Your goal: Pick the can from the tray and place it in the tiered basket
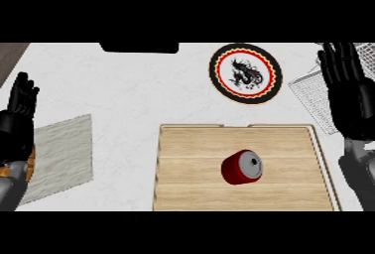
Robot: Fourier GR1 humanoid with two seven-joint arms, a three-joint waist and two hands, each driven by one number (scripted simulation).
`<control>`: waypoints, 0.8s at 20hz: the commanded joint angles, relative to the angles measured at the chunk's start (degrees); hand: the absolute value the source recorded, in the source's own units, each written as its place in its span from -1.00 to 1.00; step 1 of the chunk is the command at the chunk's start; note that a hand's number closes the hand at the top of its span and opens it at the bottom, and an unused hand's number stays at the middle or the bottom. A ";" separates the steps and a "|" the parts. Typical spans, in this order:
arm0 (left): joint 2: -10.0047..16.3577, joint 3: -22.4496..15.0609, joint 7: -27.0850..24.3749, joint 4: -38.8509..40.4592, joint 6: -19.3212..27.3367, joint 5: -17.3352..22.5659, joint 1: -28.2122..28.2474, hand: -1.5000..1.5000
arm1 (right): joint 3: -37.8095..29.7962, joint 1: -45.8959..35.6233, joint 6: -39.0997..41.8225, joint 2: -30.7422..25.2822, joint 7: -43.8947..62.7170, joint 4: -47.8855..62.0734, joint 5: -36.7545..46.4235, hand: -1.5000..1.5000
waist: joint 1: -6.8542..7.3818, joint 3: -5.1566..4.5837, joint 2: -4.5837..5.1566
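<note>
A short red can (242, 167) with a grey lid lies tilted on the wooden tray (192, 163), a little right of the tray's middle. The white wire tiered basket (313, 94) shows at the right edge, partly hidden behind my right hand (348, 94). That hand is open, fingers straight and pointing up, well above and right of the can and apart from it. At the left edge my left hand (19, 111) rests open with fingers up, far from the tray.
A round plate (246, 73) with a red-and-black rim and a dragon drawing lies beyond the tray. A grey cloth mat (62, 154) lies on the white counter at the left. A dark object (139, 47) sits at the far edge.
</note>
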 commanded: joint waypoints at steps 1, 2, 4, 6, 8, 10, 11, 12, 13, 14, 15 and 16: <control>-1.43 -0.17 -1.76 4.66 -2.48 -1.94 -0.18 0.00 | -0.45 -0.71 -0.08 1.80 4.20 -0.22 -1.16 1.00 | -0.78 1.11 -1.03; 1.14 -0.24 0.84 2.04 -3.01 -1.85 1.46 0.00 | 0.37 3.17 -2.11 3.14 6.12 -3.86 -2.13 1.00 | -0.92 1.12 -1.22; 1.44 -3.03 2.93 2.29 -1.71 -4.60 0.01 0.00 | 1.31 6.90 -5.20 6.69 9.72 -7.84 -5.40 1.00 | -2.04 1.14 -1.37; 3.15 -5.04 5.81 -0.39 -1.91 -6.19 1.22 0.00 | 0.64 13.16 -5.97 8.50 9.97 -10.12 -8.24 1.00 | -2.40 1.23 -1.60; 1.72 -3.82 4.04 1.84 -2.26 -3.97 2.13 0.00 | 0.85 17.94 -14.11 -1.11 14.32 4.16 5.20 1.00 | -5.50 0.07 0.62; 1.47 -5.80 5.29 0.26 -2.71 -4.74 2.83 0.00 | 0.21 22.07 -23.67 5.47 14.91 2.30 5.17 -1.00 | -4.46 0.88 -1.32; 1.87 -5.25 7.14 2.27 -3.05 -4.58 0.59 0.00 | 1.46 23.88 -25.75 5.17 17.20 -2.13 6.06 -1.00 | -5.61 0.82 -1.48; 0.93 -6.48 6.70 0.12 -2.10 -5.39 2.83 0.00 | 1.93 26.99 -28.76 5.62 18.25 -8.01 6.82 -1.00 | -4.50 0.88 -2.00; 0.02 -7.16 6.93 0.43 -2.14 -5.72 2.48 0.00 | 3.75 29.15 -30.55 4.25 20.99 -13.78 8.56 -1.00 | -4.34 0.84 -1.94; 1.47 -6.82 8.43 -1.57 -3.12 -5.57 1.98 0.00 | 4.83 29.74 -32.75 1.92 25.20 -18.30 10.60 -1.00 | -3.12 0.89 -1.84; 2.12 -5.95 6.70 -1.48 -4.34 -5.28 3.44 0.00 | 6.35 32.70 -33.86 0.99 26.37 -21.62 12.63 -1.00 | -2.41 0.93 -1.67; 0.11 -7.15 8.63 -1.26 -2.27 -6.51 1.68 0.00 | 7.07 33.94 -32.55 -2.94 29.86 -26.12 13.60 -1.00 | -2.70 0.93 -1.61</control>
